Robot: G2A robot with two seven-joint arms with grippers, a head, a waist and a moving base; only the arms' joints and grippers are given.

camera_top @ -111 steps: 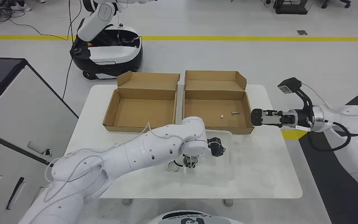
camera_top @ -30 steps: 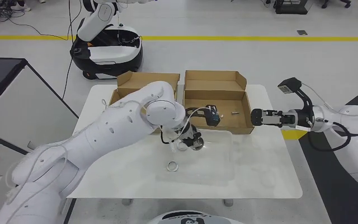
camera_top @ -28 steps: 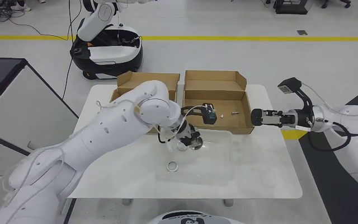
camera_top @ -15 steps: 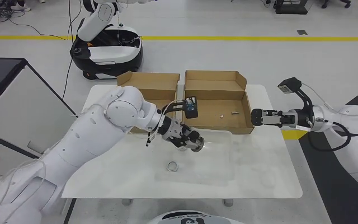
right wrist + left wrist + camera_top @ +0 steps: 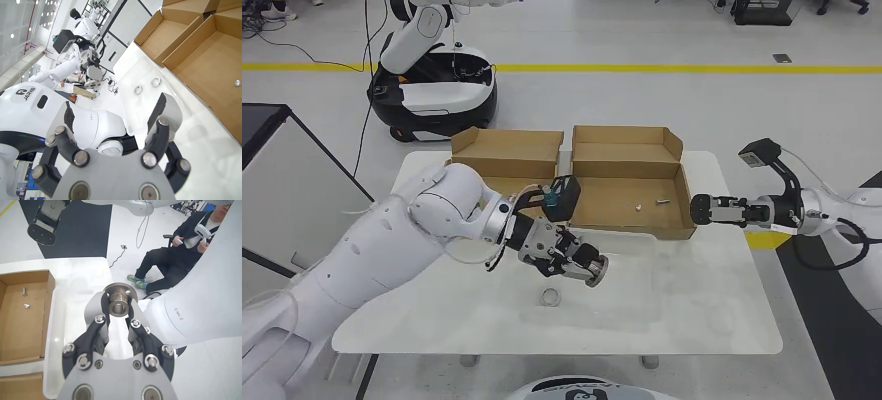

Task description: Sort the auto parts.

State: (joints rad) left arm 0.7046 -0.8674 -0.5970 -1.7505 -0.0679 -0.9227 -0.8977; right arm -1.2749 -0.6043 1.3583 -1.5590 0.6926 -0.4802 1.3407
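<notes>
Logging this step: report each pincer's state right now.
Left pincer: closed, holding the flanged metal part.
Right pincer: open, holding nothing.

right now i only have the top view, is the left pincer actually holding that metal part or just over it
observer: Holding it. The left wrist view shows the left pincer shut on the metal flange, one finger on each side of its hub.
operator: i count one ring in the tray, right
observer: Two. The right wrist view shows a ring and a second ring lying apart in the clear tray.
operator: right pincer free
observer: Yes, the right pincer is open with nothing between its fingers.
</notes>
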